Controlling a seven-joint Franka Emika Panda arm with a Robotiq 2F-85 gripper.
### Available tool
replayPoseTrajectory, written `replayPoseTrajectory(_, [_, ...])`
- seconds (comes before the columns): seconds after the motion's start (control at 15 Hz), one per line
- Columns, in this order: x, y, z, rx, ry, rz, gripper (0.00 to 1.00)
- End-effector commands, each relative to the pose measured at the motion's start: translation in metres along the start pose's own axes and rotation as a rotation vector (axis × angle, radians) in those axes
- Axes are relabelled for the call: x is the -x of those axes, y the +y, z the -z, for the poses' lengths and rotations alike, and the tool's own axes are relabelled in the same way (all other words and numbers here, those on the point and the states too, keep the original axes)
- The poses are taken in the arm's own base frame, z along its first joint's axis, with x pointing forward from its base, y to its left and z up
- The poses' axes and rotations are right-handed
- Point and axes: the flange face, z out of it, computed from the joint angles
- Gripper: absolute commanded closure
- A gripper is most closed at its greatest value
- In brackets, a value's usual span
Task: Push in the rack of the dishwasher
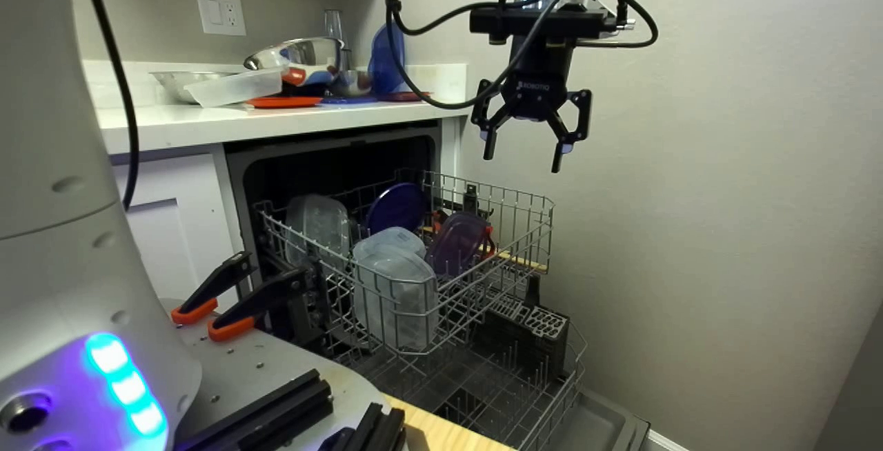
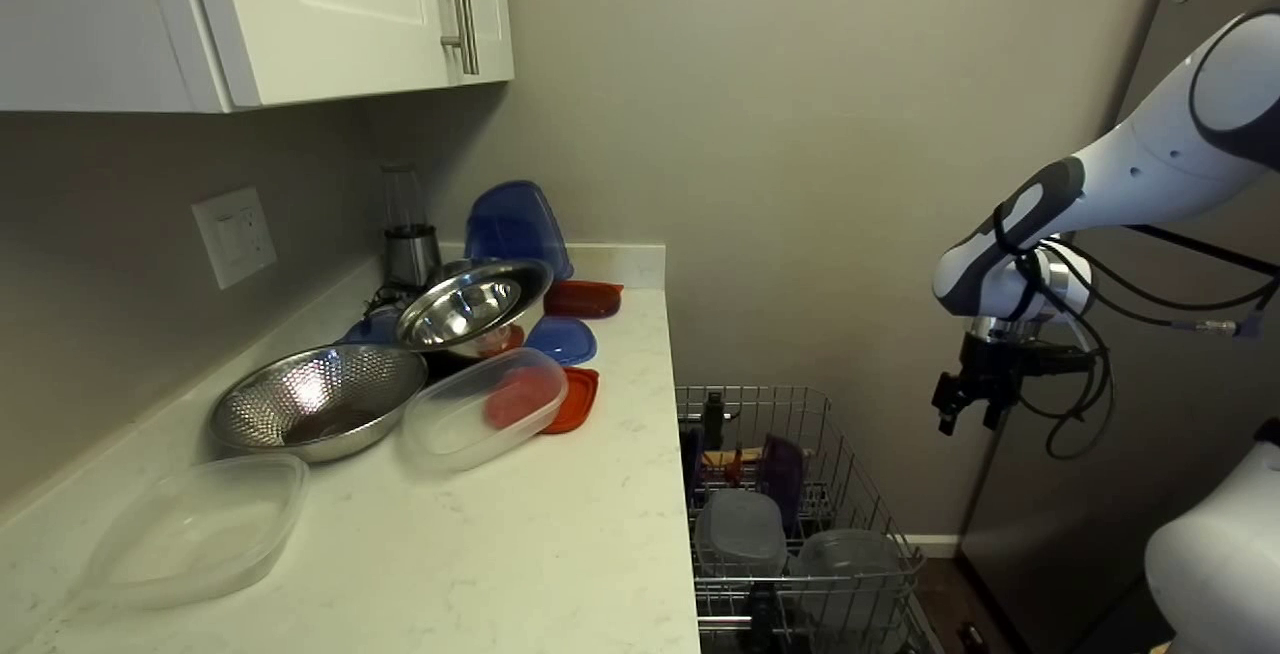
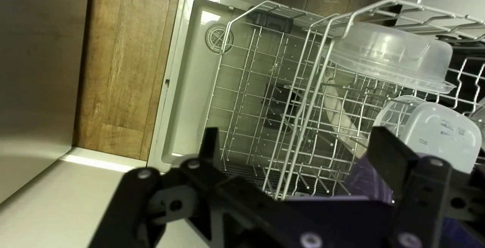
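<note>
1 gripper (image 1: 523, 160), 2 fingers (image 1: 488, 146) spread apart, clear gap at the tips. it hangs higher than the upper rack (image 1: 524, 220), apart from it.

2 wire racks total. the upper rack, light grey, sits out of the dishwasher (image 1: 345, 168), inner end at the cavity mouth, above part of the lower rack (image 1: 552, 413). the lower rack is out too, over the folded-down door (image 1: 600, 423), with 1 black cutlery basket (image 1: 531, 341).

load in the upper rack: at least 3 clear containers (image 1: 397, 292), 1 purple container (image 1: 454, 247), 1 round dark blue piece (image 1: 398, 206), lid or plate, can't tell.

counter (image 2: 580, 534): 1 colander (image 2: 320, 404), 1 blender (image 2: 410, 259), 2 clear tubs (image 2: 205, 524), at least 2 red pieces (image 2: 575, 404), at least 2 blue pieces (image 2: 517, 224).

view diffs: gripper and upper rack show in all 3 views. wrist view looks down on both racks past the fingers; only there, 1 round vent (image 3: 219, 38) on the door. 2 orange-tipped clamps (image 1: 259, 305) and 3 lit blocks (image 1: 129, 389) on the arm base (image 1: 83, 272) show just in an exterior view. handles (image 2: 460, 9) on the upper cabinet (image 2: 340, 14) also show just in an exterior view.
</note>
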Motion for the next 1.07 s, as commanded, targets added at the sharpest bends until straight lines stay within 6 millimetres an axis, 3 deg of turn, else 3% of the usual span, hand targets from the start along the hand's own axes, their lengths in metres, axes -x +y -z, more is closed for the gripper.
replayPoseTrajectory(0.0, [0.0,0.001,0.001,0.0,-0.001,-0.002,0.0])
replayPoseTrajectory(0.2, [0.001,0.001,0.001,0.0,-0.001,-0.004,0.0])
replayPoseTrajectory(1.0, [-0.063,0.01,-0.095,-0.045,-0.064,-0.052,0.0])
